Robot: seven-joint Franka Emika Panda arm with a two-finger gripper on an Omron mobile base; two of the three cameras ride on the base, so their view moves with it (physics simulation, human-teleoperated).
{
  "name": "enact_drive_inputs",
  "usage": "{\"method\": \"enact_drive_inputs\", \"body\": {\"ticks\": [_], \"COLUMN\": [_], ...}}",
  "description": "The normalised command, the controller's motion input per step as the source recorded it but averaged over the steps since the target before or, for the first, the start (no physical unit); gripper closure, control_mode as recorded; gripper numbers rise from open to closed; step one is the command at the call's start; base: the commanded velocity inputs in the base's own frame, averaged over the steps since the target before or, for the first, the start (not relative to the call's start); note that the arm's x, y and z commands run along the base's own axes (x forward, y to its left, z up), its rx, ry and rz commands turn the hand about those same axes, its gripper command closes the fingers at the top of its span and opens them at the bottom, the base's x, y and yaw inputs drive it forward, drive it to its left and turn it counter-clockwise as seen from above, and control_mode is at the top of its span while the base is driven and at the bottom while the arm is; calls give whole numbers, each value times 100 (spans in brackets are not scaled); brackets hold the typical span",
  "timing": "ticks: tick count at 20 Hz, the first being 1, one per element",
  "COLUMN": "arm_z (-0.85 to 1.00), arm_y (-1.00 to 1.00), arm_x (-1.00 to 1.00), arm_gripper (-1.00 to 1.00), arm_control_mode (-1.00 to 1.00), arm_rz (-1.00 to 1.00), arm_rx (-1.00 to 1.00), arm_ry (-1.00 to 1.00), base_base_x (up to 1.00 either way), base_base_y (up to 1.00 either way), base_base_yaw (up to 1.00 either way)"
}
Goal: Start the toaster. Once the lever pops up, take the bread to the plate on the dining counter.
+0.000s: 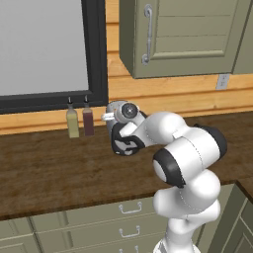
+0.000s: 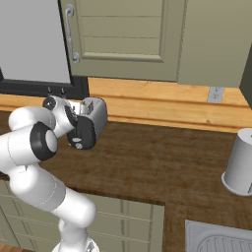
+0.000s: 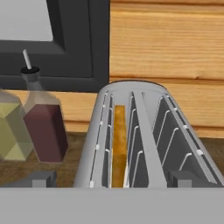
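Bread sits in toaster's left slot; end effector above.

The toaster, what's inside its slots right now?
In the hand view the toaster holds the bread edge-up in its left slot; the slot's wire guides cover the bread's faces. The right slot looks empty.
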Motion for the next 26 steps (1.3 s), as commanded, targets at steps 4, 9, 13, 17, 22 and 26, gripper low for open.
{"method": "enact_drive_inputs", "body": {"ticks": [4, 9, 13, 17, 22, 26], "arm_z": [0, 0, 0, 0, 0, 0], "arm_y": [-7, -10, -8, -1, 0, 0], "arm_x": [1, 1, 0, 0, 0, 0], "arm_gripper": [-100, -100, -100, -100, -100, -100], "arm_control_mode": [-100, -100, -100, -100, -100, -100], "arm_rz": [-3, 0, 0, 0, 0, 0], "arm_rx": [0, 0, 0, 0, 0, 0], "arm_ry": [0, 0, 0, 0, 0, 0], "base_base_x": [0, 0, 0, 0, 0, 0], "base_base_y": [0, 0, 0, 0, 0, 0], "base_base_yaw": [0, 0, 0, 0, 0, 0]}}
